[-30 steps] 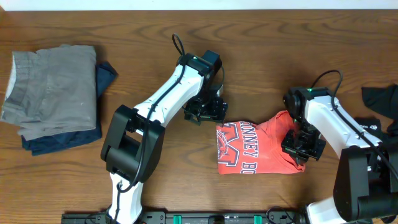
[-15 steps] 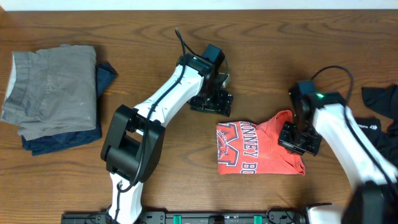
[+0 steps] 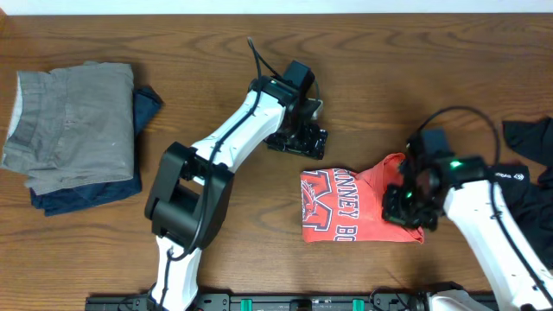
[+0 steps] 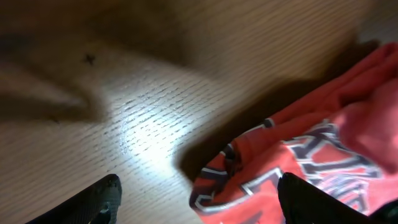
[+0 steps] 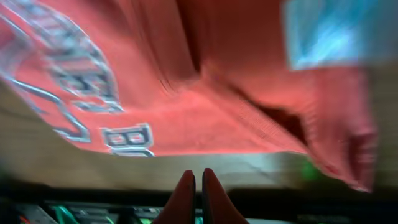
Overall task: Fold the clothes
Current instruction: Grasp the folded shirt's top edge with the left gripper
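Over the last second the left gripper (image 3: 302,140) has drawn up and away from the top-left corner of the coral-red T-shirt (image 3: 350,207) and now hangs over bare tabletop (image 3: 86,250) just beyond the shirt's upper edge. Its fingers (image 4: 102,198) are spread wide in the left wrist view, with nothing between them. The right gripper (image 3: 406,207) has slid leftward from the shirt's right end to sit over its right part, and the arm behind it has swung out toward the lower right. In the right wrist view its fingertips (image 5: 185,196) are pressed almost together, with no cloth seen between them. The T-shirt itself has not shifted. It lies as a compact folded packet a little right of the centre of the tabletop, lettering up, with a loose peak of cloth at its upper right. That suggests this garment's fold is largely made, and the arms are either tidying it or letting go of it. At the far right a black garment (image 3: 529,136) with a white logo waits unfolded, so the task is probably not finished. A grey folded garment (image 3: 69,121) rests on a navy one (image 3: 147,104) at the far left. The right wrist view is badly blurred, so whether the closed fingertips touch the shirt or the tabletop cannot be told. From overhead the right gripper hides the cloth beneath it. The black garment is cut off by the frame edge, and the shirt's lettering shows only in part.
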